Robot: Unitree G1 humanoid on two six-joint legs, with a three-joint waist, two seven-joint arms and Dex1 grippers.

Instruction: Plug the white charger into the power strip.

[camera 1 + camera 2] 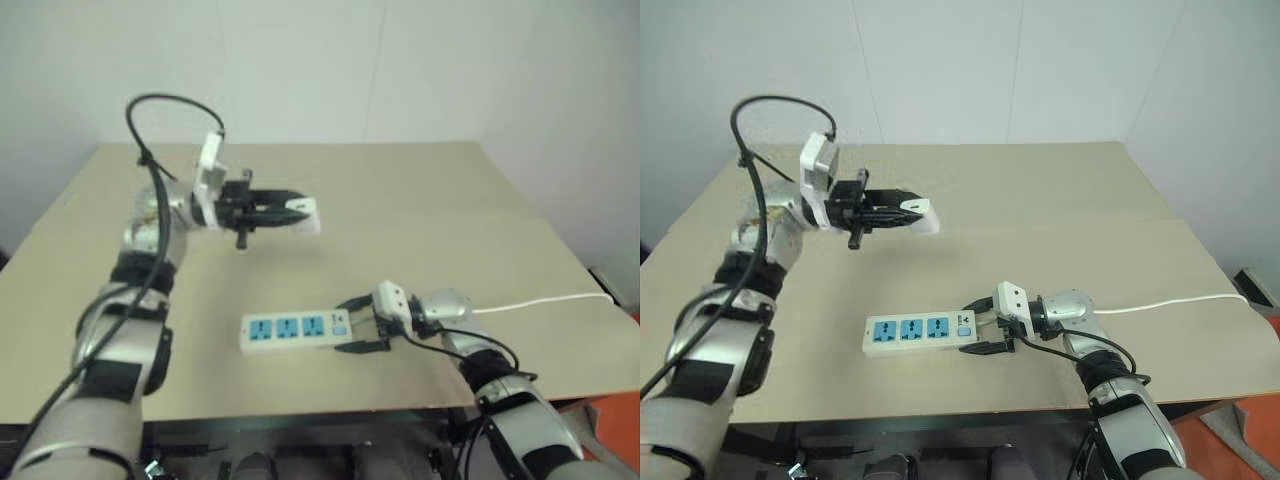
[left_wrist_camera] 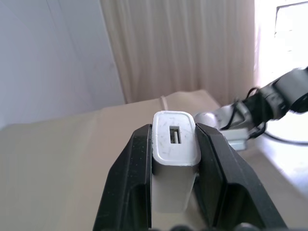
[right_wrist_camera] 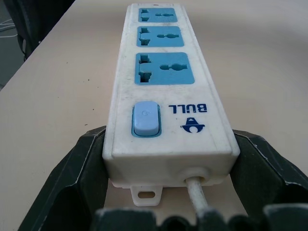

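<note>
- My left gripper (image 1: 300, 215) is closed on the white charger (image 1: 306, 216), which sits pinched between the two black fingers (image 2: 125, 183).
- The charger is held in the air above the table (image 1: 420, 200), well apart from the power strip (image 1: 295, 330) and farther back on the table than it.
- In the left wrist view the charger's end face with a small rectangular port (image 2: 174, 135) faces the wrist camera, and the finger pads press flat against its two opposite sides.
- My left gripper points level, across the table toward my right side.
- The power strip lies flat on the table near the front edge, its three blue socket faces (image 3: 161, 67) turned upward in a row.
- A light blue switch (image 3: 146, 118) sits on the strip's end nearest my right gripper (image 1: 358, 325), beside printed blue lettering.
- My right gripper straddles that switch end of the strip, one finger (image 3: 72, 178) on each long side; the jaws stand wide and the finger tips lie against or just beside the strip's side walls. I cannot tell whether they press on it.
- The strip's thin white cord (image 1: 545, 300) leaves the end between my right fingers and runs across the table toward its right edge.
- A black cable (image 1: 165, 110) loops above my left forearm.
</note>
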